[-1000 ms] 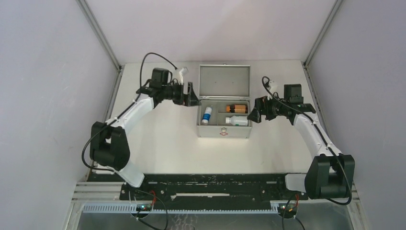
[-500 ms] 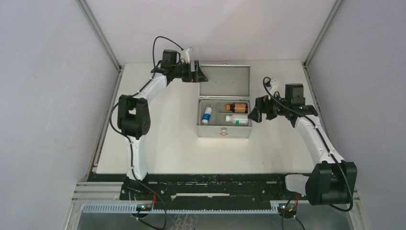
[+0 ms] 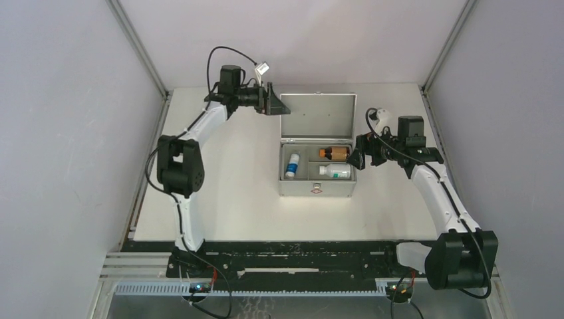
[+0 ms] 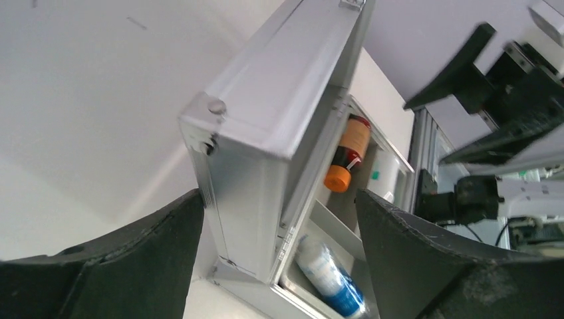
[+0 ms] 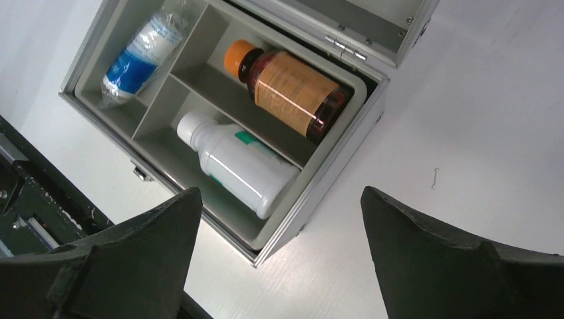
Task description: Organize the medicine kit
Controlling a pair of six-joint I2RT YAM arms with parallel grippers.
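The left claw [image 3: 274,101] is at the far left corner of the lid [image 3: 318,116], its jaws wide apart with the lid's end edge between them; whether a finger touches the metal I cannot tell. The medicine kit [image 3: 316,193] sits on the table [image 3: 226,199] between the two arms, nearer the right one; its lid is raised and leaning, and the inside is exposed. In the left compartment lies a blue-and-white packet [image 3: 292,166]; at the far right lies a brown bottle [image 3: 334,153] with an orange cap, and at the near right a white bottle [image 3: 334,171]; all three appear to lie below the rim. The right claw [image 3: 360,157] hovers just beside the box's right end, jaws wide apart, holding nothing.

The step in hand looks like shutting the lid. To do it well, press from behind the lid's top edge rather than pinching the corner, so it swings on its hinge without twisting; bring it down slowly; brace the right end with the right claw, since a light box may slide toward the near edge; finish by seating the lid squarely over the latch [image 3: 315,189].
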